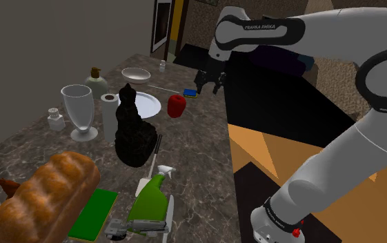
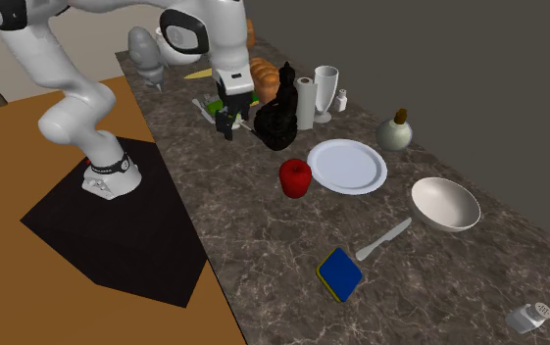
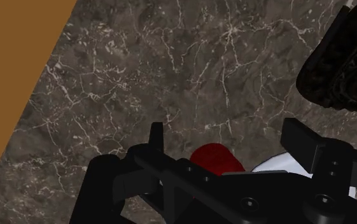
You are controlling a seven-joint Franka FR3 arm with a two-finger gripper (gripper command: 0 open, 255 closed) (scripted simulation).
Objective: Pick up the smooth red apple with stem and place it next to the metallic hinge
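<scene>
My gripper (image 1: 209, 88) hangs above the worktop (image 1: 192, 148), near the long edge that faces my stand, with its fingers spread apart and nothing between them in contact. The red apple (image 1: 176, 105) stands on the dark veined worktop just beside the white plate (image 1: 145, 105), between that plate and the same long edge. In the wrist view it shows low between my fingers, untouched. The grey metal hinge (image 1: 143, 225) lies well apart from it, by the green spray bottle (image 1: 150, 197), toward the worktop's end where the bread loaf (image 1: 43, 197) rests.
</scene>
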